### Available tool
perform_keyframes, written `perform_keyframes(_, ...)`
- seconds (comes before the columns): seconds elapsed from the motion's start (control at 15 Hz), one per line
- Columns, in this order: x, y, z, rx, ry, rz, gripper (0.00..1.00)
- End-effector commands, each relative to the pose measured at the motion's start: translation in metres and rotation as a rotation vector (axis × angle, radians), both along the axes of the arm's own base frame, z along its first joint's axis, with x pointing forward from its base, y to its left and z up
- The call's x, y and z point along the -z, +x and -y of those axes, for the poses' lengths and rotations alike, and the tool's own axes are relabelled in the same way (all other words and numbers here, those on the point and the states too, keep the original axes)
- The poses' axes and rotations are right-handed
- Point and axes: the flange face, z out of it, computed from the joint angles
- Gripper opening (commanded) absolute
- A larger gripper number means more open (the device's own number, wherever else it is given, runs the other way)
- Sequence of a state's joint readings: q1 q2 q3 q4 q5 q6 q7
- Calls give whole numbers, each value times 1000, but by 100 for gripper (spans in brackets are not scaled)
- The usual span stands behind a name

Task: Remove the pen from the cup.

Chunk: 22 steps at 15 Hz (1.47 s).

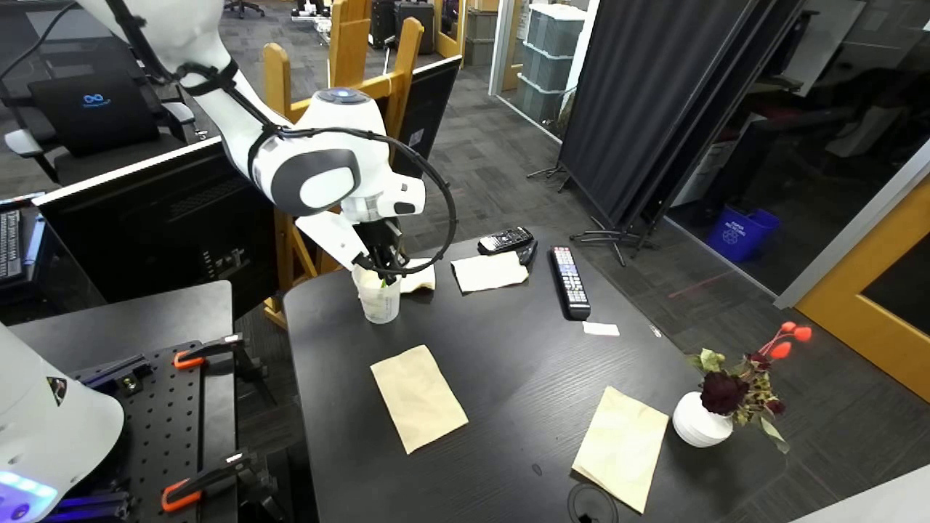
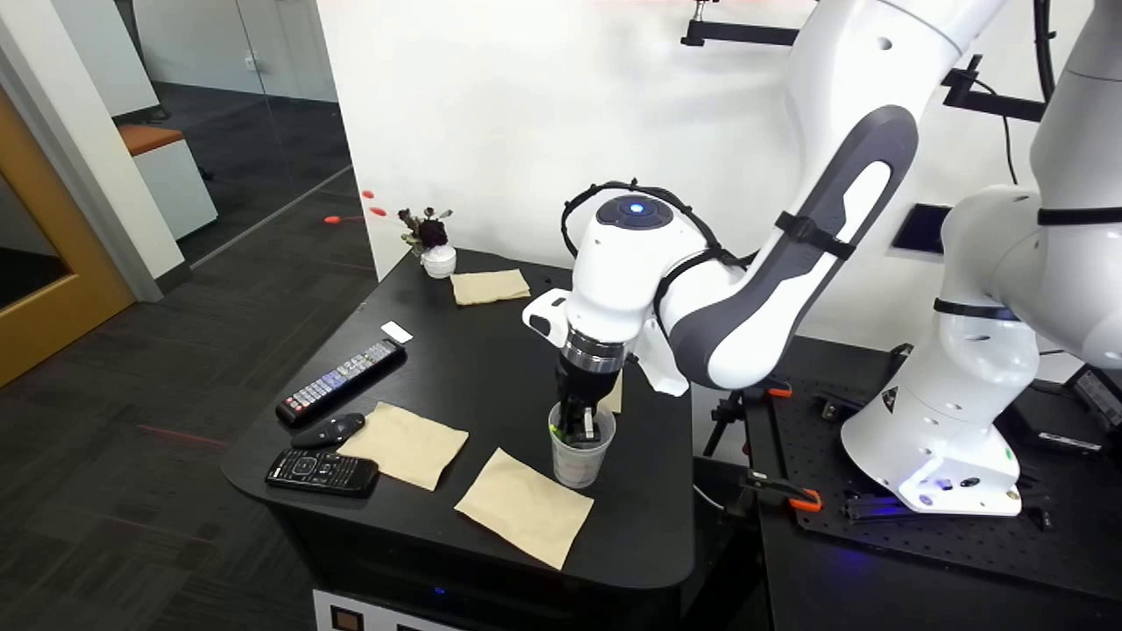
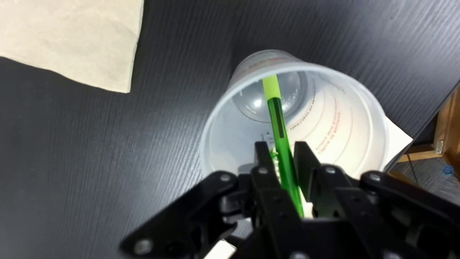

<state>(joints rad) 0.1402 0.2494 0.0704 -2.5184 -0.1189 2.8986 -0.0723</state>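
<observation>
While the lime-ended green pen (image 3: pixel 279 129) slants inside the translucent plastic cup (image 3: pixel 230 144), the claw (image 3: pixel 281 147) hangs in the cup's mouth with its fingers (image 3: pixel 262 158) spread to either side of the pen, though whether one of them touches it is hard to make out. The cup stands on the black bench (image 1: pixel 508 349) between two tan paper sheets (image 2: pixel 524 506), while a long black remote control (image 2: pixel 342 381) and a white flower vase (image 2: pixel 438 261) sit well apart from it.
</observation>
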Motion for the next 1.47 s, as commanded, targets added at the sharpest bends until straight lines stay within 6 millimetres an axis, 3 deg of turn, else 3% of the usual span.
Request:
perform_keyframes(0.0,0,7,-2,8,-2,25,0)
perform_keyframes(0.13,-7,6,-2,14,1,37,4)
perform_keyframes(0.6,-40,-3,-6,26,15,88,4)
perform_keyframes(1.0,-95,-10,-9,46,13,183,4)
perform_keyframes(1.4,-157,-16,6,92,38,305,4)
